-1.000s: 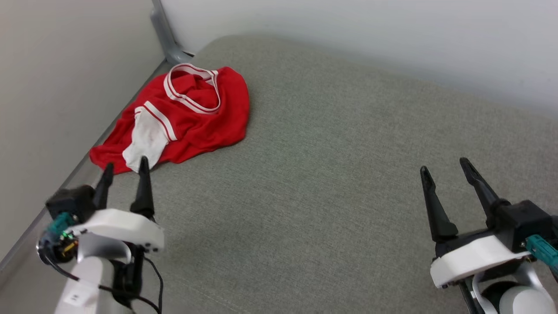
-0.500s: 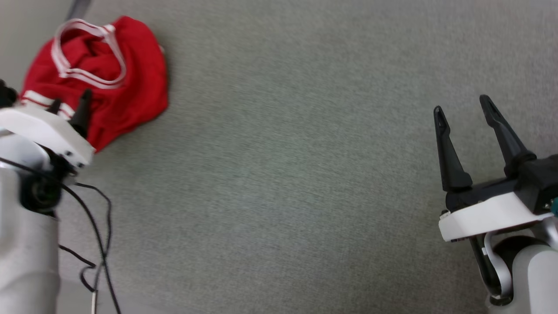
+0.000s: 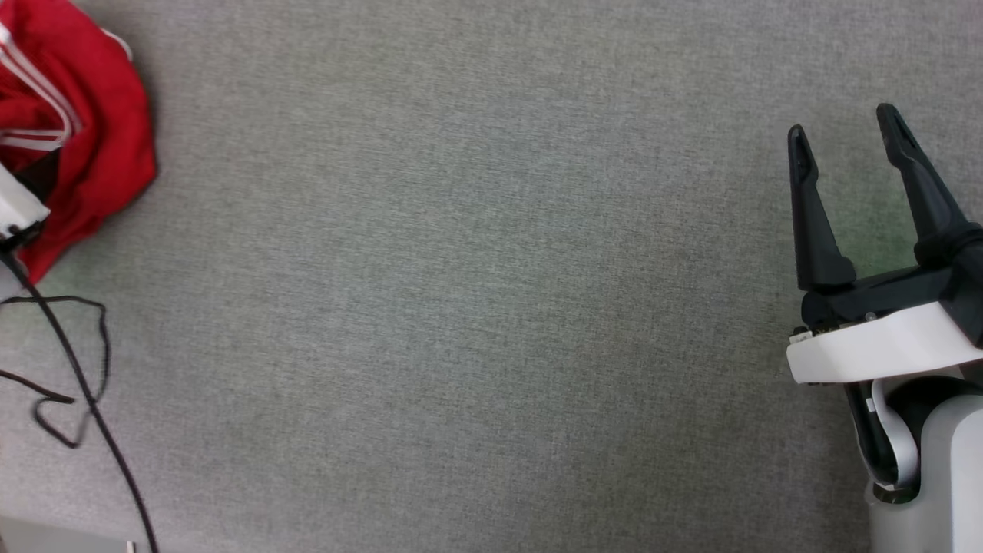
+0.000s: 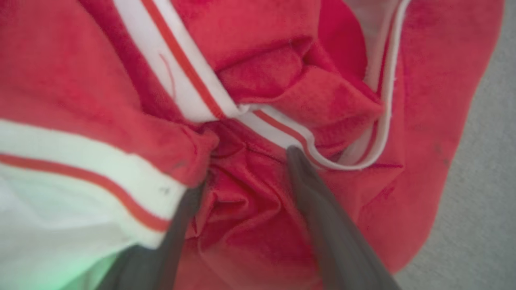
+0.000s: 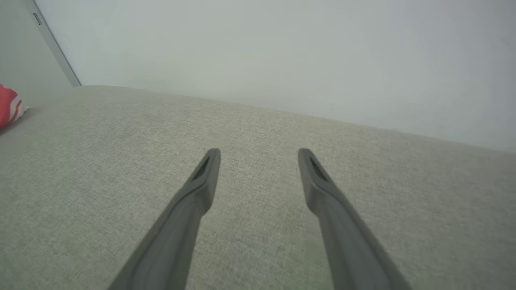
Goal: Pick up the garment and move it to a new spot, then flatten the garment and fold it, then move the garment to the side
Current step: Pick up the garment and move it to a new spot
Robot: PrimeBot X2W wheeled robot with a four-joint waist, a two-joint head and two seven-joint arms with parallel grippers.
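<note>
Your left claw [image 4: 246, 169], spread wide, hangs straight over the bunched garment [image 3: 92, 138] lying at ten o'clock on the grey cushion [image 3: 491, 307], far nearer than your right claw [image 3: 843, 123], also spread, at three o'clock.

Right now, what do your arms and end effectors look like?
The right end effector and left end effector each have two long dark tapered fingers. Behind the right: black base, white shell, pale grey forearm. Thin black cables trail at the left.
</note>
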